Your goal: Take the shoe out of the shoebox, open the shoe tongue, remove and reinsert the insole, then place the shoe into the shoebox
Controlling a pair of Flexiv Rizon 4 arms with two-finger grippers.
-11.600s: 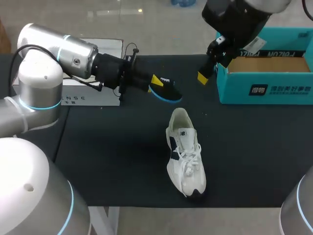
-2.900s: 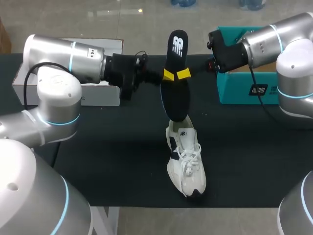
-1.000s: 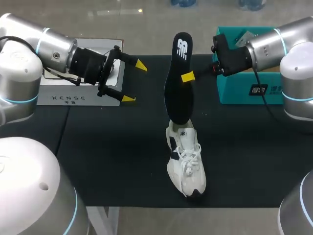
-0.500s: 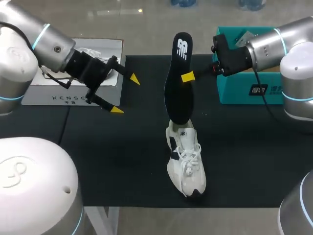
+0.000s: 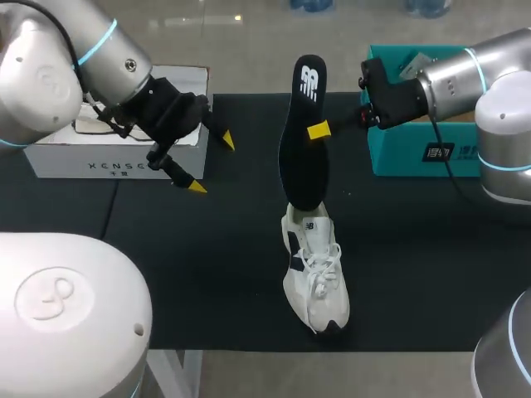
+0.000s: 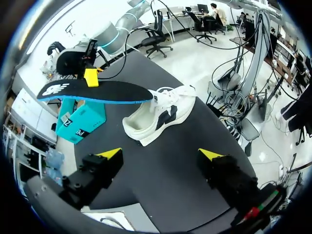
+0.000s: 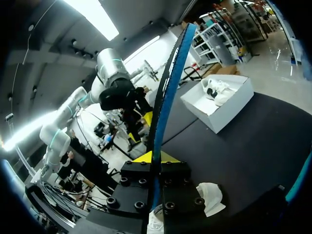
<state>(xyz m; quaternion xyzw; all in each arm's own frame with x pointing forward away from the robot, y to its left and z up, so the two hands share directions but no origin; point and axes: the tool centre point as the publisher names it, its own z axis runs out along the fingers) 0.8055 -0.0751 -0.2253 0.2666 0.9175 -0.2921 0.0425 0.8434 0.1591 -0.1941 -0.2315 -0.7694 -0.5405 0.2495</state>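
Observation:
A white shoe (image 5: 315, 274) lies on the black table, toe toward the front edge. Above its heel stands a black insole (image 5: 303, 141) with a blue edge, nearly upright, its lower end at the shoe's opening. My right gripper (image 5: 319, 130) is shut on the insole's side; in the right wrist view the insole's edge (image 7: 170, 83) rises from between the fingers of my right gripper (image 7: 156, 157). My left gripper (image 5: 211, 163) hangs open and holds nothing, left of the insole. From my left gripper (image 6: 160, 154) the shoe (image 6: 161, 114) and insole (image 6: 97, 91) lie ahead.
The teal shoebox (image 5: 448, 149) stands at the back right, behind my right arm. A white box (image 5: 124, 157) sits at the back left under my left arm; the right wrist view shows another shoe (image 7: 217, 87) lying inside it.
My left gripper has swung down and a little left, farther from the insole, now open. The right gripper has come down and shut on the insole, taking it over from the left gripper.

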